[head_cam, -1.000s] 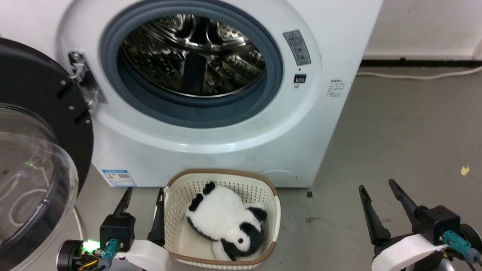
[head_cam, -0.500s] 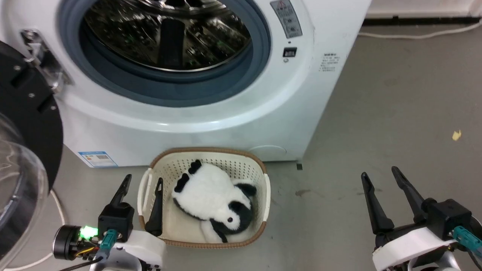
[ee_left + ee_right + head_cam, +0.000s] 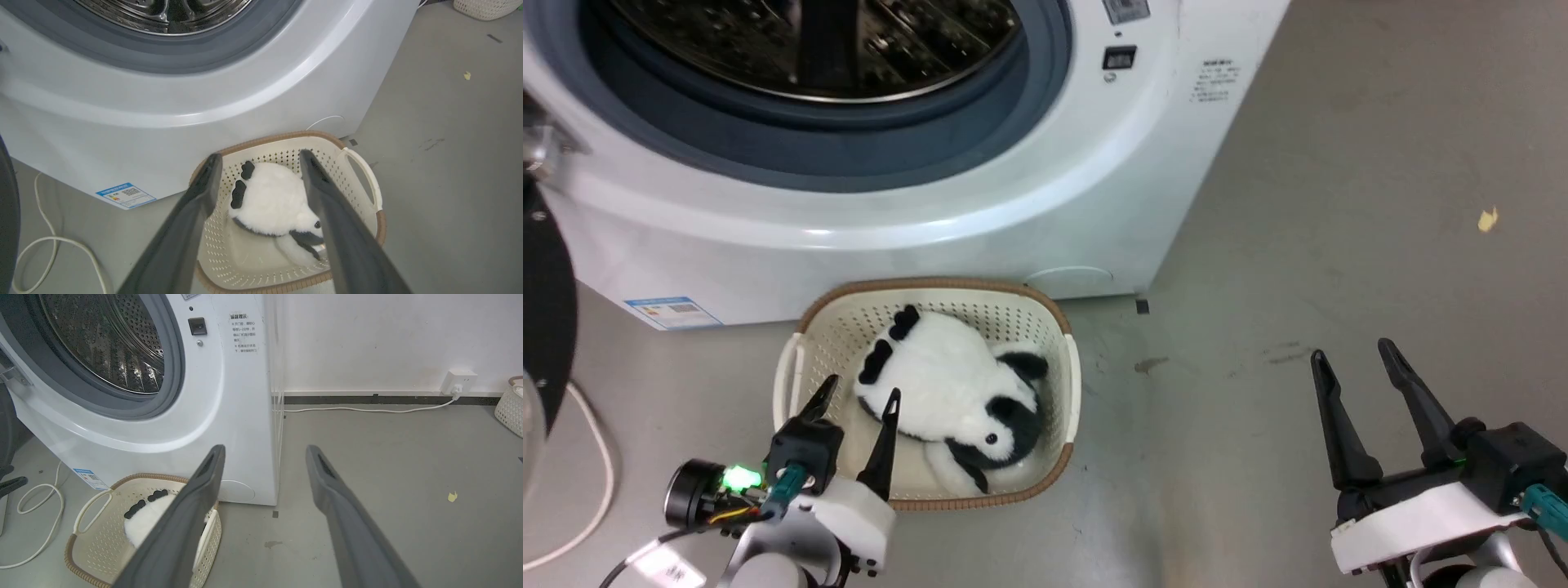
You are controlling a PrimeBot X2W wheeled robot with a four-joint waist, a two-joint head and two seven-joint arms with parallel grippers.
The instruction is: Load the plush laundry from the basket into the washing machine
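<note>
Hovering left gripper (image 3: 862, 388) by the basket (image 3: 931, 283) near the panda plush (image 3: 947, 384), jaws wide. Hanging right gripper (image 3: 1352, 349) well apart, jaws wide too.

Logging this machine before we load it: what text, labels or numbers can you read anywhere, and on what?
Nothing can be quoted.
Printed notice on the washing machine front: Chinese characters, too small to read.
Blue label low on its front: too small to read.
Sticker beside the door opening: cut off, blurred.
</note>
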